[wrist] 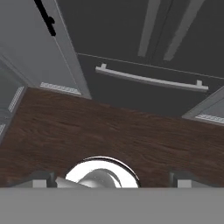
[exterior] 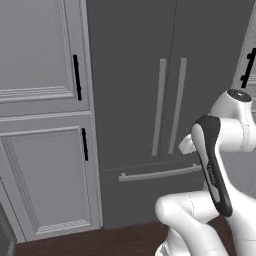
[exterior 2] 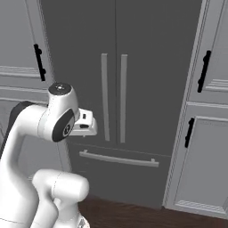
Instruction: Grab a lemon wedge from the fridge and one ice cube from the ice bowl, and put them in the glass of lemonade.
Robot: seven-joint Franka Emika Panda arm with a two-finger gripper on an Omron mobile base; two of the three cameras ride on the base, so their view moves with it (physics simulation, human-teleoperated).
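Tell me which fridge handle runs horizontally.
The long light-grey bar across the fridge's lower drawer, below the two upright door handles; those stand vertical, side by side.

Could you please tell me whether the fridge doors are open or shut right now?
Shut: both upper doors of the fridge sit flush, their bar handles side by side.
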